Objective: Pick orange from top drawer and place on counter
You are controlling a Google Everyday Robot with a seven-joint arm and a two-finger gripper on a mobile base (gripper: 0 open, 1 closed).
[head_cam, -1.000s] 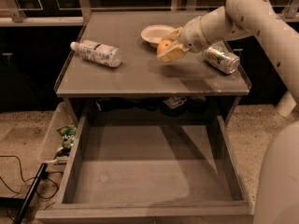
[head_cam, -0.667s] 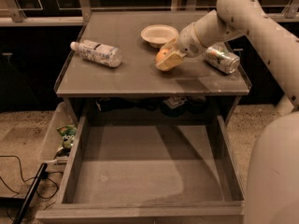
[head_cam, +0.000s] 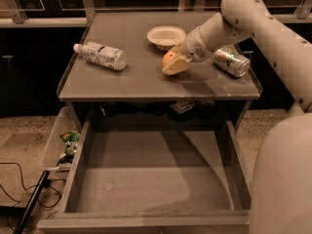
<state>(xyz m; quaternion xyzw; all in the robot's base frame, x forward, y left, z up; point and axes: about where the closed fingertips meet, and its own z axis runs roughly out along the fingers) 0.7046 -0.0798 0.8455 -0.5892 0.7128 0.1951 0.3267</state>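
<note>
**Orange at the counter, release under way**

Your orange (head_cam: 169, 56) was out of the drawer and low over the counter (head_cam: 126, 79), a little right of its middle and nearer the front edge than the back. I could not tell whether its skin touched the grey top; its shadow lay close beneath it. Your gripper (head_cam: 172, 65) was opening around the fruit. Its pale fingers (head_cam: 178, 68) were parting from it on its right, and the arm reached in over the counter's right edge.

Just behind the orange, towards the back edge, stood a white bowl (head_cam: 166, 36). Near the right edge lay a drinks can (head_cam: 230, 61) on its side. A plastic bottle (head_cam: 101, 55) lay on its side towards the left edge, well apart from the fruit.

Below the front edge the top drawer (head_cam: 156, 179) stood pulled out, its flat bottom bare. Left of it a pale bin (head_cam: 52, 141) held a green packet (head_cam: 70, 141).

By my reading, you had the pick done and the carry done. What you had left was to finish parting the fingers and draw clear. You needed to mind that a round fruit may roll towards the front edge.
</note>
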